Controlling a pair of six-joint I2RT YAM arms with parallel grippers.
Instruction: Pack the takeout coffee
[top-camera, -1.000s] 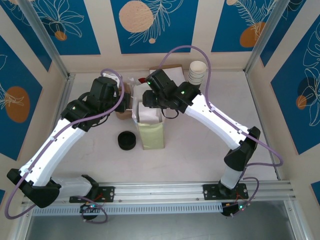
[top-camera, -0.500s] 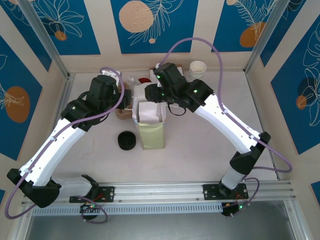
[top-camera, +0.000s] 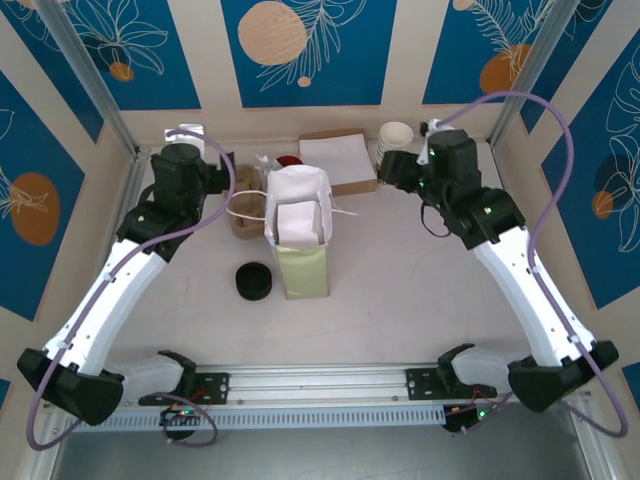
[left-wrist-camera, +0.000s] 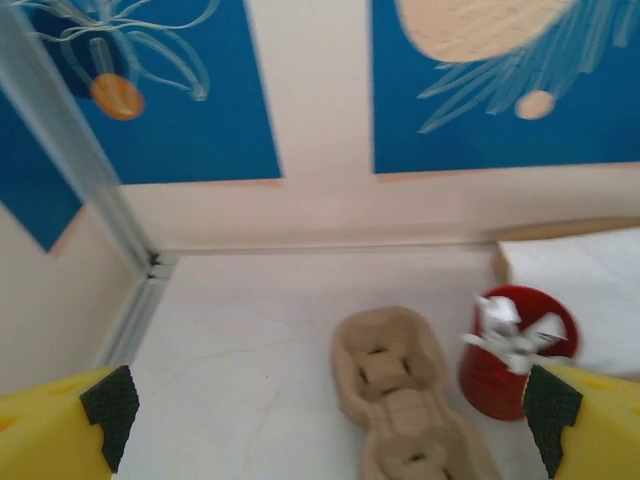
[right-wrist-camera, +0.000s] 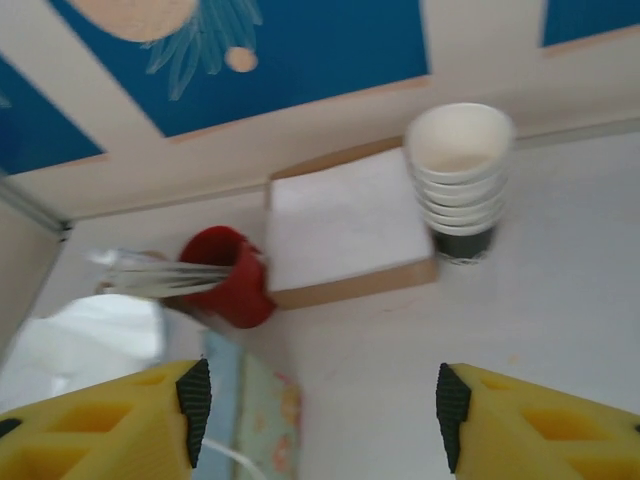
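Note:
The takeout coffee is hidden from every view. A pale green paper bag (top-camera: 300, 265) stands upright mid-table, its white-lined mouth (top-camera: 297, 205) open with something white inside. My left gripper (left-wrist-camera: 330, 408) is open and holds nothing; it hangs back left of the bag (top-camera: 215, 180), above a brown pulp cup carrier (left-wrist-camera: 400, 390). My right gripper (right-wrist-camera: 322, 412) is also open with nothing between its fingers. It sits back right of the bag (top-camera: 390, 168), close to the stacked cups, with the bag's edge (right-wrist-camera: 250, 420) at its lower left.
A low stack of black lids (top-camera: 254, 281) lies left of the bag. Along the back wall stand a red cup (top-camera: 290, 160) (right-wrist-camera: 225, 275) of white sticks, a flat napkin box (top-camera: 338, 160) (right-wrist-camera: 340, 220) and stacked cream cups (top-camera: 397, 140) (right-wrist-camera: 460, 170). The carrier (top-camera: 243, 215) is beside the bag.
Both arms have drawn away from the bag's mouth, the left toward the back left and the right toward the back right. Both grippers have opened wider.

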